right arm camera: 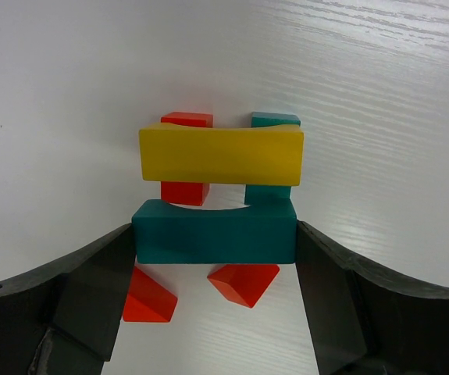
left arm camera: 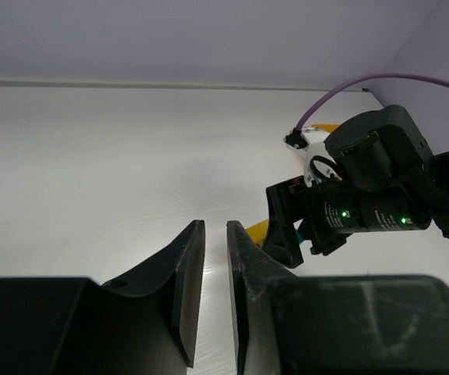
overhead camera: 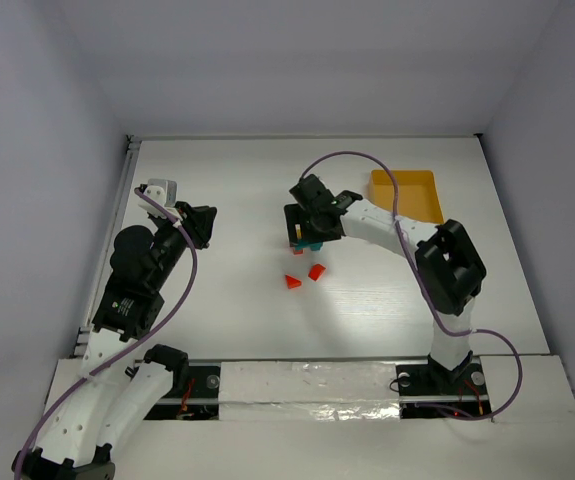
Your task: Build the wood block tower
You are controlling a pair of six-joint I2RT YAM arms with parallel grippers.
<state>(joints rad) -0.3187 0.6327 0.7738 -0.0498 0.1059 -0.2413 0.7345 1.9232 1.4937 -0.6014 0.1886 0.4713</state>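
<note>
In the right wrist view my right gripper [right arm camera: 215,234] is shut on a teal bar [right arm camera: 215,232], gripping it by both ends. Just beyond it a yellow bar [right arm camera: 221,155] lies across a red cube [right arm camera: 185,192] and a teal cube [right arm camera: 269,191]. Two red wedges [right arm camera: 147,298] [right arm camera: 244,282] lie on the table under the held bar. In the top view my right gripper [overhead camera: 302,225] is over this stack [overhead camera: 305,242] at mid-table, with the wedges [overhead camera: 292,282] [overhead camera: 316,271] in front. My left gripper [overhead camera: 202,225] is far to the left, empty, its jaws a thin gap apart [left arm camera: 215,234].
A yellow-orange tray [overhead camera: 405,195] stands at the back right beside the right arm. The right arm's purple cable [overhead camera: 352,157] arcs above the stack. A side rail [overhead camera: 127,200] runs along the table's left edge.
</note>
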